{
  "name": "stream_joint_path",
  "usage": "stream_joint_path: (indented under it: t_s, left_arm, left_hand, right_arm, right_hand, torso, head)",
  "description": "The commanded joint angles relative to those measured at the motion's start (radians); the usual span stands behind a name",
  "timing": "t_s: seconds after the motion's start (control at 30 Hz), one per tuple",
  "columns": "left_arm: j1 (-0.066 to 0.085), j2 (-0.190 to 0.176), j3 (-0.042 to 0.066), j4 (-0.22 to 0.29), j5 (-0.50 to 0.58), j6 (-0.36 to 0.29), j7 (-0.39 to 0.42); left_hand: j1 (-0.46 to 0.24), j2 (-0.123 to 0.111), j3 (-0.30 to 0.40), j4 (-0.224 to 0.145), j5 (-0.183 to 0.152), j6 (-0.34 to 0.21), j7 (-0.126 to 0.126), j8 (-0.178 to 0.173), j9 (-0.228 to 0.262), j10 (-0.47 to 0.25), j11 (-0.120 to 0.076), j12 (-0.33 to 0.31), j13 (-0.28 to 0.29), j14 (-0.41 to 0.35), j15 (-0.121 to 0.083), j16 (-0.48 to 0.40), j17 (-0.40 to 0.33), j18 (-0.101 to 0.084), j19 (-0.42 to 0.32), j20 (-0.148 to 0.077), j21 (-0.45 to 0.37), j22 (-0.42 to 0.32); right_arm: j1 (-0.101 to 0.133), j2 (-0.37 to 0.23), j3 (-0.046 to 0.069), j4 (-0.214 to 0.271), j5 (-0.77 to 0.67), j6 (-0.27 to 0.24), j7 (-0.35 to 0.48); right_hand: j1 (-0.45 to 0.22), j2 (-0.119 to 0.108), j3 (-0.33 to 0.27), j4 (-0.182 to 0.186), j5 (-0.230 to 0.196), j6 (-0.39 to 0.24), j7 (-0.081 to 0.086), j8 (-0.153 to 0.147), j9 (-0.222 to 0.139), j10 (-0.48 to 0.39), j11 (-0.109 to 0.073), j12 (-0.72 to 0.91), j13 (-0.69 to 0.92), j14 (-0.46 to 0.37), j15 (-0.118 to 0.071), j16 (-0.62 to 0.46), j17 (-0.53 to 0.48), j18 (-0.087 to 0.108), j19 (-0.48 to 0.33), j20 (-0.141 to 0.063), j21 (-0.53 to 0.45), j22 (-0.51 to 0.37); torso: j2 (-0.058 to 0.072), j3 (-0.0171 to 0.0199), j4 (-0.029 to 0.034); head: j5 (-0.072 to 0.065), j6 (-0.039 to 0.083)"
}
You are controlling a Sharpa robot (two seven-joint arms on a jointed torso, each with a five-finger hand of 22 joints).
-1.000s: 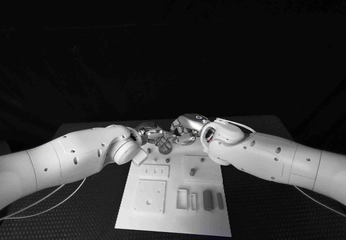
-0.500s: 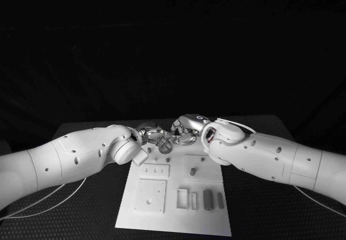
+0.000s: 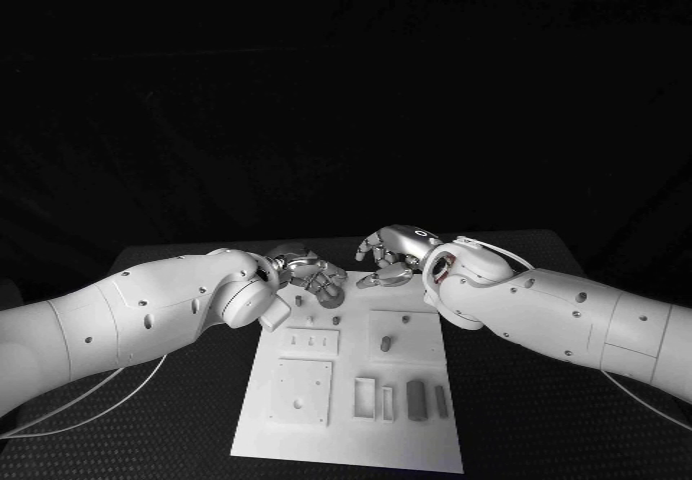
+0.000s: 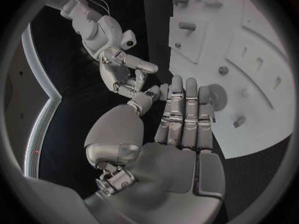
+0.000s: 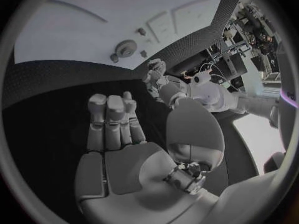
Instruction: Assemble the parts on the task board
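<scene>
Now both hands, left hand point(image 3: 306, 272) and right hand point(image 3: 392, 254), hover over the task board point(image 3: 355, 400), fingers apart, holding nothing

one white task board point(image 3: 287, 432) lies on one black table point(image 3: 548, 420). two white arms reach in, each ending in one silver hand: the left hand point(image 3: 307, 272) and the right hand point(image 3: 392, 252). on the board, at least five small grey parts point(image 3: 415, 398) can be counted; others are too small to tell.
</scene>
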Motion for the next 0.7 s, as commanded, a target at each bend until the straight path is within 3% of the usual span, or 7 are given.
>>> stream_joint_path:
  t_s: [0.03,0.33,0.4,0.53,0.6,0.67,0.7]
  left_arm:
    - [0.0,-0.007,0.001,-0.001,-0.037,0.036,-0.006]
    - [0.0,-0.039,0.0,-0.001,-0.18,0.078,-0.039]
    - [0.0,-0.047,0.0,0.003,-0.211,0.079,-0.053]
    - [0.0,-0.062,-0.003,0.015,-0.307,0.104,-0.091]
    - [0.0,-0.07,-0.011,0.027,-0.348,0.128,-0.126]
    - [0.0,-0.077,-0.019,0.04,-0.387,0.156,-0.159]
    - [0.0,-0.079,-0.021,0.045,-0.407,0.169,-0.176]
  left_hand:
    - [-0.005,0.004,0.007,-0.003,0.004,0.03,-0.021,0.003,0.005,0.009,-0.001,0.004,0.002,0.009,0.0,0.005,0.001,-0.008,0.001,-0.004,0.005,0.021]
    - [-0.018,0.008,0.009,-0.012,0.009,0.034,-0.023,0.005,0.017,0.03,-0.008,0.018,0.011,0.027,-0.01,0.031,0.013,-0.015,0.0,-0.012,0.014,0.023]
    - [-0.022,0.01,0.006,-0.013,0.01,0.036,-0.025,0.007,0.024,0.059,-0.023,0.046,0.025,0.049,-0.023,0.063,0.028,-0.014,0.016,-0.022,0.03,0.026]
    - [-0.036,0.013,-0.014,-0.031,0.055,0.052,-0.039,0.015,0.048,0.127,-0.068,0.174,0.111,0.108,-0.075,0.182,0.083,-0.006,0.087,-0.062,0.112,0.028]
    - [-0.036,0.011,-0.026,-0.045,0.087,0.057,-0.054,0.015,0.059,0.167,-0.095,0.34,0.214,0.182,-0.128,0.291,0.13,0.011,0.167,-0.097,0.197,0.027]
    - [-0.037,0.0,-0.032,-0.059,0.131,0.064,-0.083,0.017,0.068,0.15,-0.089,0.489,0.309,0.231,-0.164,0.382,0.169,0.022,0.218,-0.123,0.267,0.03]
    - [-0.046,0.014,-0.021,-0.061,0.151,0.066,-0.074,0.013,0.075,0.138,-0.11,0.594,0.386,0.219,-0.189,0.431,0.187,0.025,0.228,-0.139,0.318,0.027]
  right_arm:
    - [0.0,-0.03,0.0,0.001,0.119,-0.066,0.094]
    - [0.0,-0.087,0.008,-0.054,0.358,-0.104,0.181]
    - [0.0,-0.092,0.012,-0.072,0.405,-0.096,0.186]
    - [0.001,-0.093,0.02,-0.109,0.446,-0.091,0.19]
    - [0.001,-0.093,0.025,-0.121,0.451,-0.089,0.19]
    - [0.001,-0.092,0.027,-0.13,0.455,-0.086,0.191]
    - [0.001,-0.09,0.028,-0.135,0.457,-0.081,0.191]
  right_hand:
    - [-0.046,-0.011,-0.039,0.004,0.004,-0.047,0.04,-0.003,0.001,-0.011,-0.002,0.0,-0.003,-0.007,0.003,-0.003,0.002,0.063,-0.01,0.004,-0.008,-0.001]
    - [-0.069,0.044,-0.093,-0.01,0.078,-0.029,0.033,0.014,0.012,-0.013,-0.009,0.012,-0.016,-0.009,-0.004,0.0,0.002,0.063,-0.013,0.002,-0.01,0.001]
    - [-0.068,0.055,-0.102,-0.011,0.097,-0.026,0.032,0.016,0.013,-0.014,-0.01,0.012,-0.02,-0.011,-0.005,-0.001,0.001,0.063,-0.015,0.002,-0.012,0.002]
    - [-0.064,0.071,-0.119,-0.012,0.127,-0.025,0.031,0.018,0.013,-0.017,-0.011,0.013,-0.026,-0.014,-0.006,-0.003,-0.001,0.063,-0.018,0.003,-0.014,0.003]
    - [-0.061,0.076,-0.126,-0.012,0.139,-0.024,0.031,0.018,0.013,-0.018,-0.011,0.014,-0.029,-0.014,-0.006,-0.004,-0.001,0.063,-0.019,0.004,-0.015,0.003]
    - [-0.056,0.08,-0.131,-0.012,0.154,-0.024,0.031,0.018,0.012,-0.018,-0.011,0.015,-0.031,-0.014,-0.006,-0.004,-0.002,0.063,-0.02,0.004,-0.016,0.004]
    - [-0.055,0.081,-0.133,-0.012,0.156,-0.024,0.031,0.018,0.012,-0.018,-0.011,0.015,-0.032,-0.015,-0.006,-0.004,-0.002,0.063,-0.02,0.004,-0.016,0.004]
  torso:
    - [0.0,-0.0004,-0.0002]
    - [0.0,0.001,-0.0028]
    - [0.001,0.0008,-0.0026]
    - [0.001,0.0001,0.0005]
    - [0.001,0.0,0.0014]
    - [0.001,0.0005,0.0015]
    - [0.001,0.0006,0.0011]
  head:
    - [0.003,-0.003]
    - [0.01,-0.009]
    - [0.012,-0.011]
    - [0.016,-0.018]
    - [0.016,-0.024]
    - [0.017,-0.028]
    - [0.018,-0.031]
